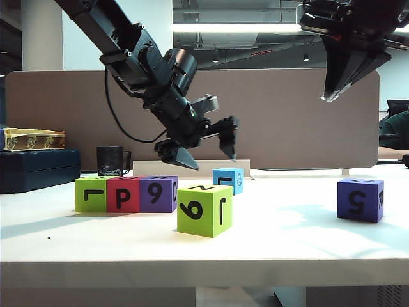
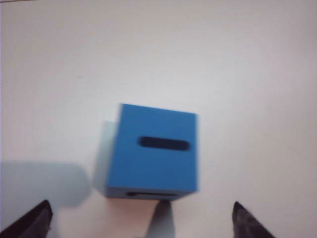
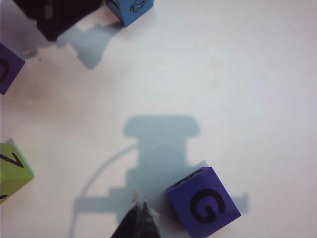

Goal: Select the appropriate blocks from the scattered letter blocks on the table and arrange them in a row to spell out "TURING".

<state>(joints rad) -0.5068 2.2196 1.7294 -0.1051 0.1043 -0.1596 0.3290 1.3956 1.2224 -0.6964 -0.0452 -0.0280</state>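
Overhead, left gripper (image 1: 204, 146) spread above blue block (image 1: 228, 180) — right gripper (image 3: 139, 212) pinched.

A brown partition panel (image 1: 287, 115) stands under a bright ceiling light strip (image 1: 236, 27).

Blue block (image 2: 153, 151) sits clear on bare table (image 2: 247, 59).

Your exterior view sits low at the table's (image 1: 204, 256) front edge, looking level across it toward the brown partition (image 1: 287, 121). Your left wrist view looks straight down, close over the light blue block (image 2: 153, 151), between the left gripper's (image 2: 141, 220) fingertips. Your right wrist view looks down from higher; it shares that block (image 3: 131, 10) and the purple G block (image 3: 203, 203), also seen from the front (image 1: 361, 199).
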